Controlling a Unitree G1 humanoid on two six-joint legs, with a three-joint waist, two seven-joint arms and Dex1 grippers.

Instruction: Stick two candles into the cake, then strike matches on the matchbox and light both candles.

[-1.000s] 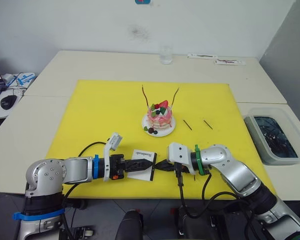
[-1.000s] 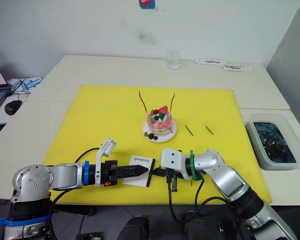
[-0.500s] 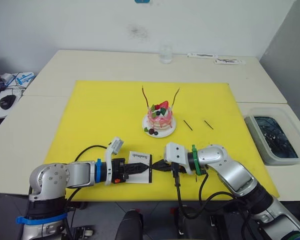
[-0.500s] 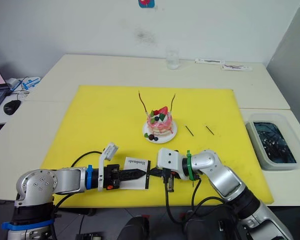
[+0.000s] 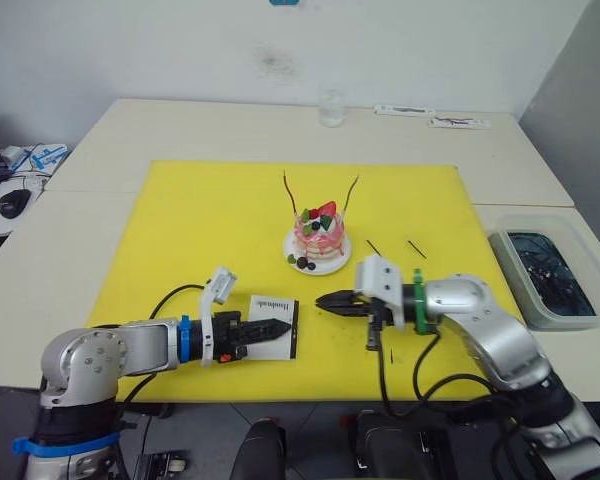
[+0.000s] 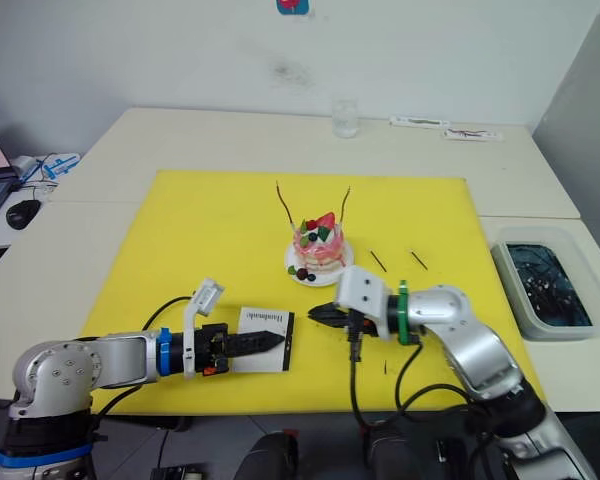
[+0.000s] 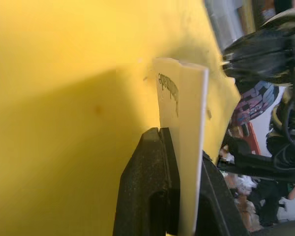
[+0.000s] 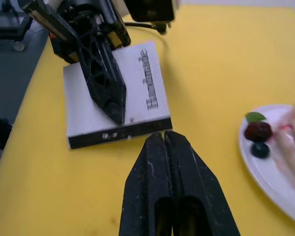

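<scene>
The yellow mat (image 5: pixel 180 230) carries everything, and the cake (image 5: pixel 318 238) on its white plate sits near the mat's middle, so places below are given from the cake. Both candles (image 5: pixel 290 190) already stand in the cake, leaning apart, unlit as far as can be seen.

The matchbox (image 5: pixel 273 340) lies toward the robot and to the left of the cake, its long axis running away from the robot and its black striking strip (image 8: pixel 119 134) on the edge facing right. The left gripper (image 5: pixel 272 328) pinches the box flat between its fingers, reaching in from the left.

The right gripper (image 5: pixel 327 299) sits toward the robot from the cake, just right of the strip and a little apart from it, fingers pressed together and pointing left at it; whether a match is caught between them cannot be made out. So the strip lies straight ahead of the right gripper, the nearer arm for striking.

Two matches (image 5: pixel 375 249) lie just right of the cake.
</scene>
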